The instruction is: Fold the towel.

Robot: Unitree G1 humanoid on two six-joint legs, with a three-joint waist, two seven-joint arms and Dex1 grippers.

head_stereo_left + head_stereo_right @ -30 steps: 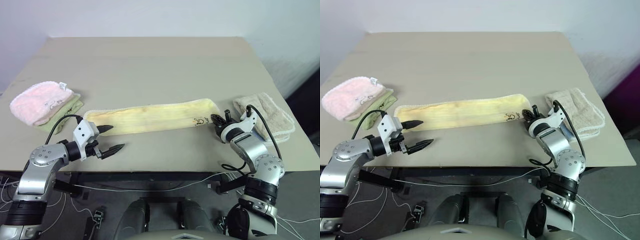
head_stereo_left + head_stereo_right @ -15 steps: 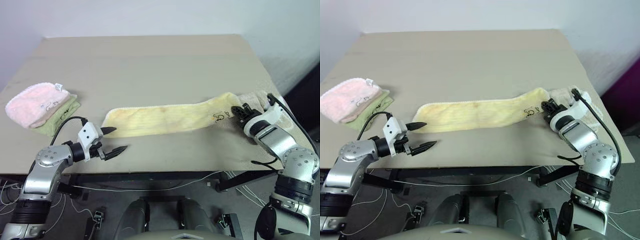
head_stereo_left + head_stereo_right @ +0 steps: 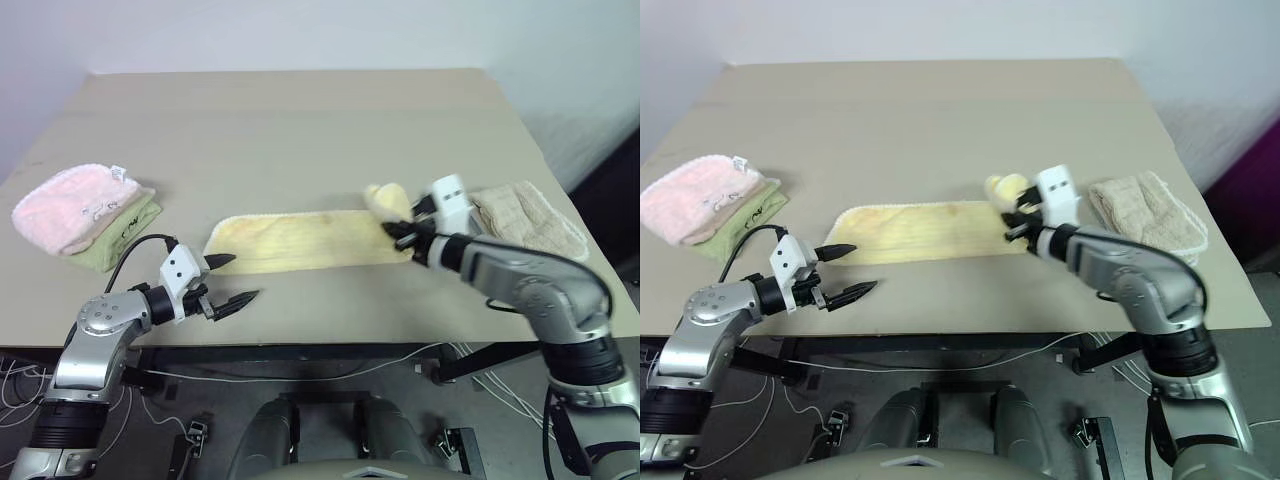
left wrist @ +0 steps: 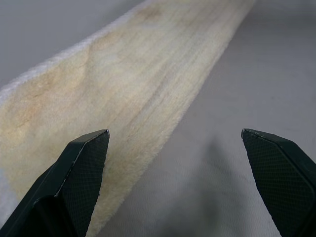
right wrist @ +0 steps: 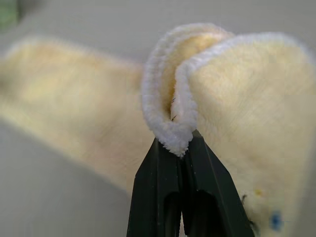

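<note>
Two black fingers of the right gripper (image 3: pixel 400 232) are pinched tight on the right end of the towel (image 3: pixel 300 242), whose hemmed edge bunches up above the fingertips in the right wrist view. That end is raised off the table (image 3: pixel 300 120) and doubled back, so a short flap curls over the flat part. The rest of the pale yellow strip lies flat across the front of the table, running leftward to its free end just beside the left gripper (image 3: pixel 228 280).

The left gripper hangs with its fingers spread wide and nothing between them, one finger over the towel's near edge and the other over bare table.

To do this fold well, the right gripper would probably need to carry the lifted end low and straight along the strip, so the long edges stay in line and the flap lands square on the left end. The open left gripper looks well placed to pin that end if it starts to slide. Releasing should wait until the flap rests flat.

A pink towel (image 3: pixel 70 205) lies on a green cloth at the far left, and a beige towel (image 3: pixel 530 215) lies behind the right arm, both well apart from the fold.
</note>
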